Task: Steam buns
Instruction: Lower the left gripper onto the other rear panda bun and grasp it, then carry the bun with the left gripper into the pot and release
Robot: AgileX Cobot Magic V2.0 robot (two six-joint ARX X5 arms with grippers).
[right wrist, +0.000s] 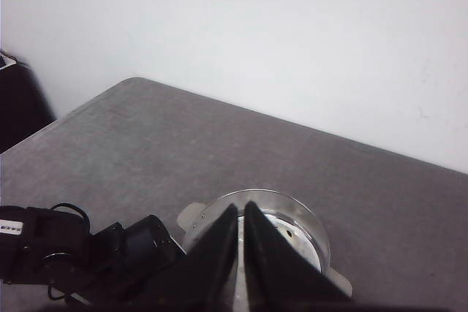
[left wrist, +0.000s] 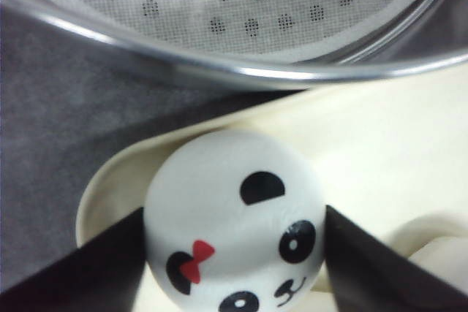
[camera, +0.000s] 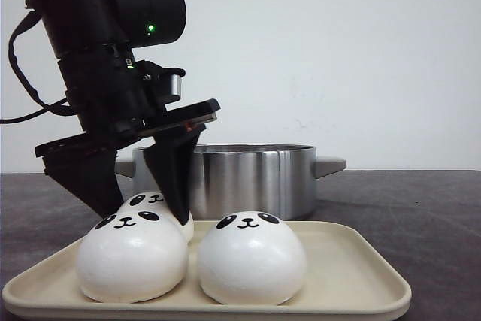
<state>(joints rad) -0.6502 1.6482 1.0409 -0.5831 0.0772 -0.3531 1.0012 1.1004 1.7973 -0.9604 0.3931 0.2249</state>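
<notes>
Three panda-faced buns show on the cream tray (camera: 353, 261) in the front view: front left (camera: 131, 257), front right (camera: 252, 257) and one behind at the left (camera: 155, 202). My left gripper (camera: 143, 214) straddles that rear bun, a finger pressed on each side. In the left wrist view this bun (left wrist: 219, 180) carries a red bow and sits on the tray between the gripper's (left wrist: 234, 208) black fingers (left wrist: 365, 261). My right gripper (right wrist: 241, 206) is shut and empty, high above the steel pot (right wrist: 292, 217). A fourth bun is in the pot.
The steel steamer pot (camera: 255, 178) with side handles stands just behind the tray; its perforated rack (left wrist: 241, 5) shows close beyond the tray's corner (left wrist: 395, 144). Another bun's edge (left wrist: 431, 242) lies beside the held one. Dark grey table (camera: 421, 208) all around.
</notes>
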